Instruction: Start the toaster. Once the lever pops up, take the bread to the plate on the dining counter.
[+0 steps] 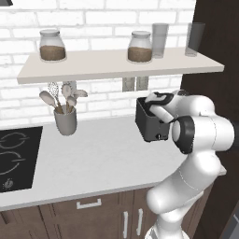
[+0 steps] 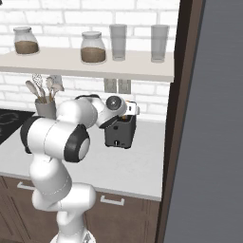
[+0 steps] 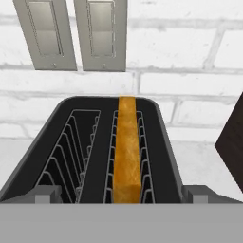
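Bread (image 3: 127,152) sits down in the right slot of the toaster (image 1: 150,122), far back on the desk (image 1: 102,158) by the wall. Jaws hang wide open just above it, holding nothing. Carrying it to a plate is left.

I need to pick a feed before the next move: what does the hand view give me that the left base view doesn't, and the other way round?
Hand view: the toaster's two slots from above, with the bread standing in the right-hand one and the other empty, and the gripper open over them.

Left base view: the cooktop, the utensil holder, and the shelf with jars and glasses.

Both: the toaster and the wall switches on the white brick behind it.
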Robot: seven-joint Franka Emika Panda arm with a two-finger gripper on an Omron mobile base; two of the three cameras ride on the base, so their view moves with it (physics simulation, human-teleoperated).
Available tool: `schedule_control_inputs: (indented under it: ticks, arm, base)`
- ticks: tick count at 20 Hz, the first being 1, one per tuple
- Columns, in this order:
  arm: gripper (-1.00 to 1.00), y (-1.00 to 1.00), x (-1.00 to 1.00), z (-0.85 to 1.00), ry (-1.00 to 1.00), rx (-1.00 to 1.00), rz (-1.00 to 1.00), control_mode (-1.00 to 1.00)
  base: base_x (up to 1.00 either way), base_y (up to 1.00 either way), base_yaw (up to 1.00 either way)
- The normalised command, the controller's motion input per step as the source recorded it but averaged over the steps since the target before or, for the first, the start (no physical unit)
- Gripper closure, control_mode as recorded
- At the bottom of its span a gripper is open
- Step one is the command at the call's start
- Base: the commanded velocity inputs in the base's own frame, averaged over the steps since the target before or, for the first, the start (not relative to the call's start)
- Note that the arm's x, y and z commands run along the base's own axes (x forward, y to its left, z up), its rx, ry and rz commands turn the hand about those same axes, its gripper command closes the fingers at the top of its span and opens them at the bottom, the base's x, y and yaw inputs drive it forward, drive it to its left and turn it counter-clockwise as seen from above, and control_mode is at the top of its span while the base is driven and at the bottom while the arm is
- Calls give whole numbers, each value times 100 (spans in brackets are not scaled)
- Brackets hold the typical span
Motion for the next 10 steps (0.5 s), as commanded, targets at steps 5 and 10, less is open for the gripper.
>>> schedule_control_inputs:
  ticks: [5, 10]
  arm:
    - [-100, 0, 8, -5, 0, 0, 0, -100]
    - [-100, 0, 8, -3, 0, 0, 0, -100]
  base:
    - [0, 0, 0]
    - [0, 0, 0]
